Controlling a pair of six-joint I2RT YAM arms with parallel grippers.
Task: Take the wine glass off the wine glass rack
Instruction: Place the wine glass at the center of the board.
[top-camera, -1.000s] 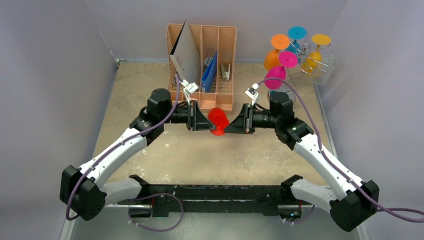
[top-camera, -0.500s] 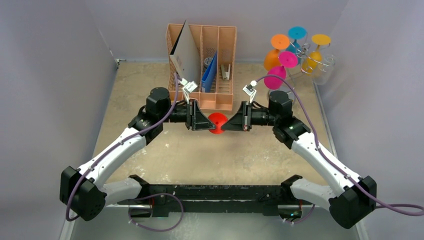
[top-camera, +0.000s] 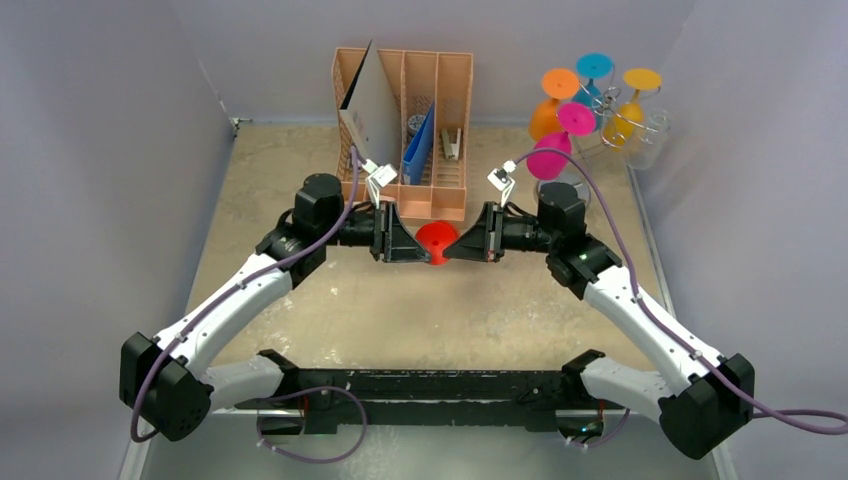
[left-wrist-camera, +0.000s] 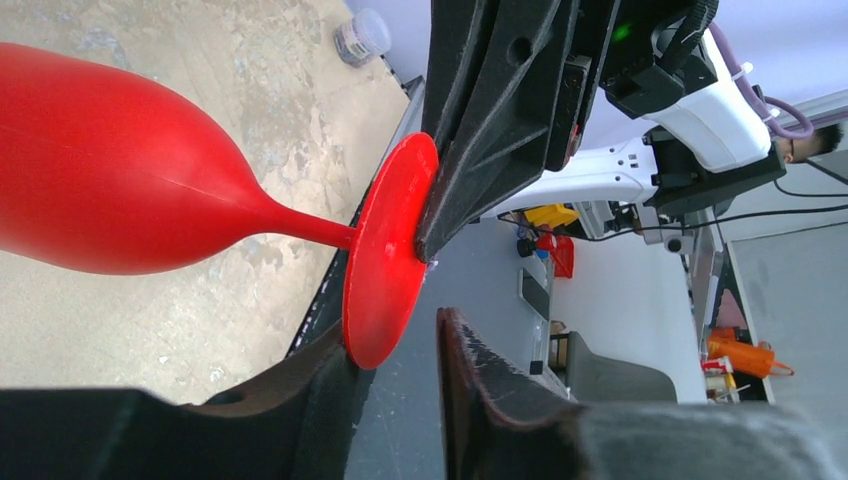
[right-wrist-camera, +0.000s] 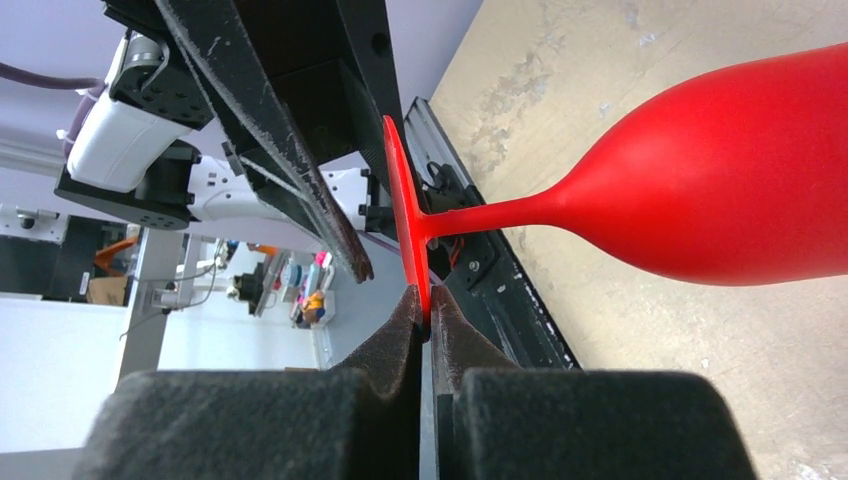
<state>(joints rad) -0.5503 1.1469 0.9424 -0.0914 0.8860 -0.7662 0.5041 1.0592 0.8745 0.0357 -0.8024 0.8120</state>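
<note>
A red wine glass (top-camera: 436, 240) hangs in the air in the middle, upside down. My right gripper (right-wrist-camera: 427, 312) is shut on the rim of its round foot (right-wrist-camera: 408, 220); the bowl (right-wrist-camera: 730, 170) points down towards the table. My left gripper (left-wrist-camera: 395, 375) is open, its jaws apart, with the lower edge of the foot (left-wrist-camera: 385, 260) against its left finger (left-wrist-camera: 290, 400). In the top view the left gripper (top-camera: 422, 250) and the right gripper (top-camera: 452, 248) meet tip to tip at the glass. The silver wire wine glass rack (top-camera: 652, 126) stands at the far right.
On the rack hang orange (top-camera: 548, 108), pink (top-camera: 556, 145), blue (top-camera: 594, 72) and yellow (top-camera: 630, 105) glasses. A peach slotted organiser (top-camera: 420, 135) with a blue folder stands just behind the grippers. Purple walls close in left, right and back.
Both grippers have stayed almost where they were. The red glass stayed with the right gripper, and its foot now reaches between the left jaws.
</note>
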